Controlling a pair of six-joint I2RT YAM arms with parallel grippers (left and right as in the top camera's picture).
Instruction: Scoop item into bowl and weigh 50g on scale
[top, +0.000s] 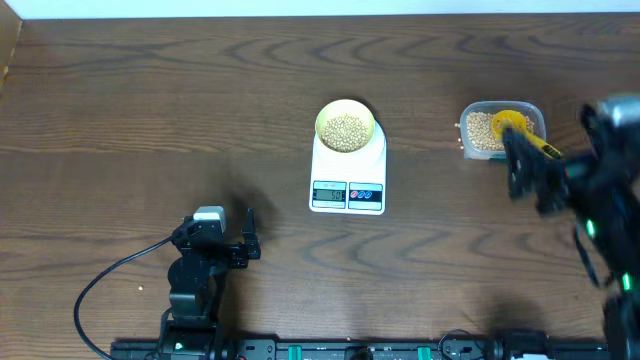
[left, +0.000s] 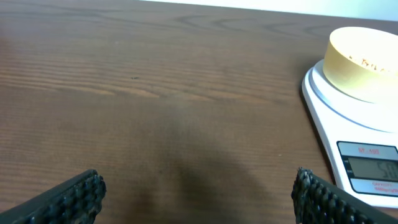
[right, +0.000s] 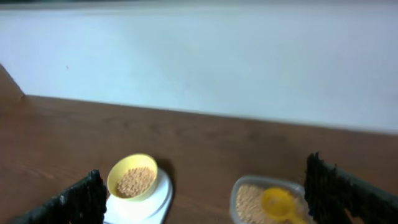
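The pale yellow bowl (top: 345, 127) stands on the white scale (top: 347, 190) at mid-table, holding tan beans (top: 346, 131). My left gripper (top: 250, 236) rests low over bare table to the scale's left, open with nothing in it. In its wrist view, the bowl (left: 364, 62) and the scale (left: 348, 124) lie to the right of the left gripper (left: 196, 199). My right gripper (top: 525, 175) hovers raised beside the bean tub, open and empty. From the right wrist, the bowl (right: 132, 177) shows between the wide-apart fingers of the right gripper (right: 205, 196).
A clear plastic tub (top: 468, 140) of beans sits right of the scale, with a yellow scoop (top: 515, 125) lying in it. The same tub (right: 239, 193) and scoop (right: 277, 202) show in the right wrist view. A black cable (top: 110, 275) trails from the left arm's base.
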